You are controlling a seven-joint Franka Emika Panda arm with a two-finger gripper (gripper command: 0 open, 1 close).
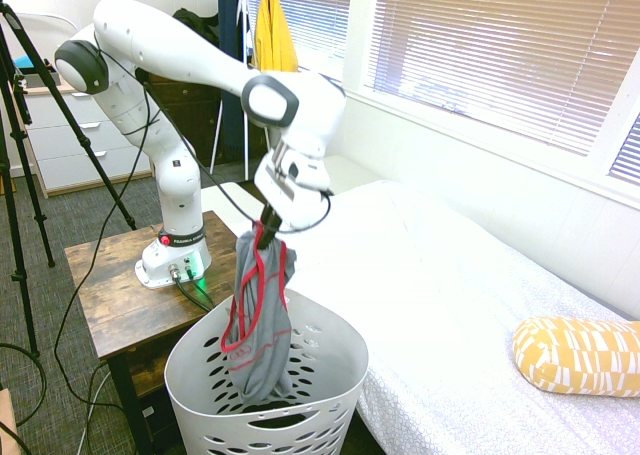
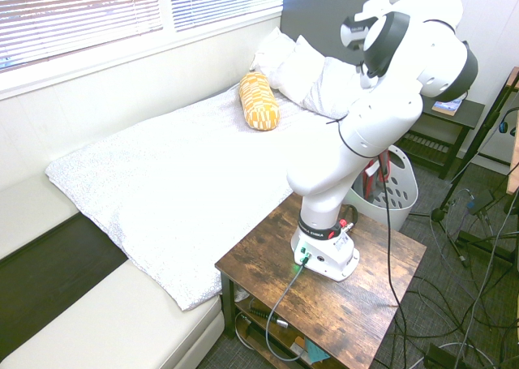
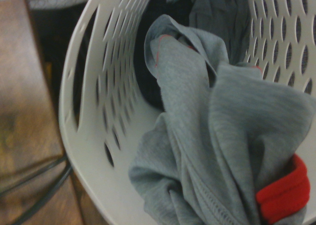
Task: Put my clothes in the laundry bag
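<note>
Laundry bag, a white basket pierced with oval holes, is seen standing on the floor directly below the gripper, between the white-covered bed and the wooden side table. In the second exterior view only part of its wall is shown behind the arm, with a strip of red piping visible beside it. The clothes, one grey garment edged in red, are held at their top end by the gripper, whose fingers are closed tightly on the bunched fabric. From that grip the garment is hung straight down, and its lower part is already sunk inside the basket, below the rim. In the wrist view the grey folds are spread over the basket's inner wall, and a thick red band is bunched up close to the camera. Beyond the gripper, further along the bed, a yellow-and-white patterned pillow is laid well apart from the basket.
</note>
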